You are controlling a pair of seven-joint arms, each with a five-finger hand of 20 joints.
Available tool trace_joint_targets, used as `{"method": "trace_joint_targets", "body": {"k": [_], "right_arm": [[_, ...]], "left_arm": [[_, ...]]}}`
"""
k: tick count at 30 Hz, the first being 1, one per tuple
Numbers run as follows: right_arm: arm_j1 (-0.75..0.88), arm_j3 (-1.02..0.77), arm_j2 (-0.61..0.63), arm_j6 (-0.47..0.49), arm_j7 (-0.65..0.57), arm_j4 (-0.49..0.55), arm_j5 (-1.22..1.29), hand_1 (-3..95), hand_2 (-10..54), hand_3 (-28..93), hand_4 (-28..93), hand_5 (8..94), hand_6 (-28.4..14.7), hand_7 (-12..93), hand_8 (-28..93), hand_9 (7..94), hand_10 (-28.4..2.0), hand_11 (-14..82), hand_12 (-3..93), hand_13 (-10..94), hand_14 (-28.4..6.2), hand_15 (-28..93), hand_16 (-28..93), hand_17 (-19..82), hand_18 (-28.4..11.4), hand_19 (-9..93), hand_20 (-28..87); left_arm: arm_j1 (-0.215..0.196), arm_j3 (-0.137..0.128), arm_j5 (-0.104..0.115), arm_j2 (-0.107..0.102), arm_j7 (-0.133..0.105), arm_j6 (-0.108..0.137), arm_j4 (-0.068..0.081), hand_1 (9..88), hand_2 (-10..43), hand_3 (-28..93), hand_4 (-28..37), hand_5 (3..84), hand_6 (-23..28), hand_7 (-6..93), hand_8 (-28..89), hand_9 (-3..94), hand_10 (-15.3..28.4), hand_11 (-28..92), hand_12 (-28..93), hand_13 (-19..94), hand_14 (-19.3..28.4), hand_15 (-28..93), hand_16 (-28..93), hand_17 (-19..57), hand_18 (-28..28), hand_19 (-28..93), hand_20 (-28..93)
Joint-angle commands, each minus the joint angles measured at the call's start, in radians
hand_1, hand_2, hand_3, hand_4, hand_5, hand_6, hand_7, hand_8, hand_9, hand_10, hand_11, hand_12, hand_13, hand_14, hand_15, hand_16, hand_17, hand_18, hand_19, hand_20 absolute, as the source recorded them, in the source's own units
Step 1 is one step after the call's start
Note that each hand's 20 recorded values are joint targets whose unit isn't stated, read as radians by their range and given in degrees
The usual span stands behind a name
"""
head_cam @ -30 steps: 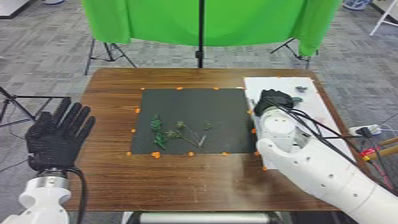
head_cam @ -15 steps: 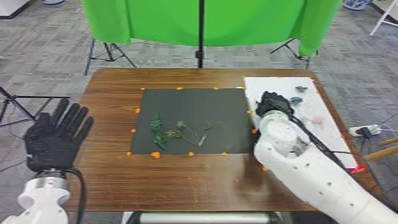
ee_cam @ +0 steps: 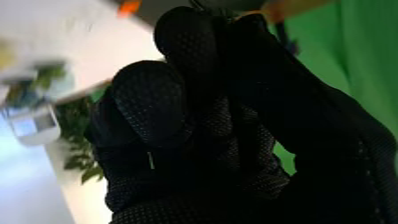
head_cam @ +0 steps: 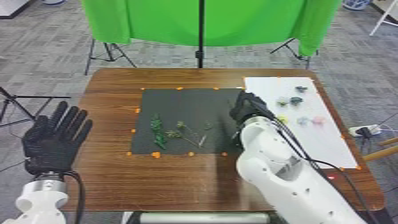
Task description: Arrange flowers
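Head view: the right hand (head_cam: 250, 106) is hovering at the dark mat's (head_cam: 182, 104) right edge, seemingly pinching a thin stem (ee_cam: 201, 6); green sprigs (head_cam: 157, 131) are lying on the mat; slack fingertips could be letting the stem slip.

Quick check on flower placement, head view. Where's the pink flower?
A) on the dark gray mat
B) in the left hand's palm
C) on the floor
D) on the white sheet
D: the pink flower lies on the white sheet, to the right of the dark gray mat.
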State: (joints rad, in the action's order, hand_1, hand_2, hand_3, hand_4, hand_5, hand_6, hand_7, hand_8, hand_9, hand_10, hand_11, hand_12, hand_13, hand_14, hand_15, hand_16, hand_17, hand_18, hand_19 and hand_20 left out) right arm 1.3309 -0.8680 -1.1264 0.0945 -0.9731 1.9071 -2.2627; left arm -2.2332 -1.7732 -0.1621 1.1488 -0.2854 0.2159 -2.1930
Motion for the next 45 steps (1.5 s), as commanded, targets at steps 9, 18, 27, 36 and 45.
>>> {"method": "trace_joint_targets", "body": {"k": [9,18,27,36,45], "right_arm": [[0.099,0.004,-0.015,-0.008,-0.031,0.007,-0.019,46.6,-9.5,72,-19,71.0,-4.5,41,21,76.3,-17.3,40.4,37.8,71,-14.7,73,29,39,-28.4,93,45],[0.103,-0.007,-0.015,0.013,-0.037,0.009,0.004,32.4,-9.5,75,-25,67.9,-7.5,43,-10,72.1,-19.1,47.2,31.0,69,-15.6,75,28,38,-28.4,93,46],[0.123,-0.070,0.031,-0.025,-0.050,0.055,0.005,33.1,-9.5,75,-24,67.5,-7.9,44,-11,71.1,-19.7,47.8,31.2,68,-15.9,75,28,37,-28.4,93,45],[0.198,-0.242,0.192,-0.172,0.166,0.053,-0.098,37.2,-9.5,75,-23,68.1,-6.5,41,9,71.7,-18.9,46.7,30.7,67,-16.0,75,29,35,-27.7,93,46],[0.199,-0.288,0.249,-0.156,0.242,-0.034,-0.094,39.3,-9.5,83,-27,60.4,-6.1,22,-12,58.8,-17.5,23.6,19.0,51,-17.4,73,27,28,-23.0,89,49]], "left_arm": [[-0.005,-0.002,0.022,-0.008,-0.008,0.019,0.002,26.0,14.5,81,-28.3,42.3,8.4,7.9,-8,33.0,13.5,15,10,27,12.9,24,-4,-3.8,11.9,24,14],[-0.009,-0.003,0.013,-0.006,-0.019,0.011,0.000,29.7,13.7,83,-24.7,41.8,8.3,8.4,-8,29.8,12.9,14,10,25,12.5,25,-4,-3.5,11.9,23,14],[-0.021,-0.006,0.019,0.004,-0.025,0.004,-0.004,29.2,12.2,82,-23.4,41.5,8.3,8.3,-8,29.8,12.9,14,10,25,12.5,25,-3,-3.6,12.0,23,14],[-0.032,-0.012,-0.013,-0.004,-0.032,0.003,-0.017,28.4,12.7,82,-24.4,41.4,8.4,8.0,-8,29.5,12.9,14,10,25,12.5,25,-3,-3.7,12.0,23,14],[-0.032,-0.006,-0.001,-0.001,-0.049,0.012,-0.015,28.2,12.7,82,-24.7,41.2,8.3,8.0,-8,29.4,12.8,14,10,25,12.5,25,-3,-3.8,12.1,22,14]]}}
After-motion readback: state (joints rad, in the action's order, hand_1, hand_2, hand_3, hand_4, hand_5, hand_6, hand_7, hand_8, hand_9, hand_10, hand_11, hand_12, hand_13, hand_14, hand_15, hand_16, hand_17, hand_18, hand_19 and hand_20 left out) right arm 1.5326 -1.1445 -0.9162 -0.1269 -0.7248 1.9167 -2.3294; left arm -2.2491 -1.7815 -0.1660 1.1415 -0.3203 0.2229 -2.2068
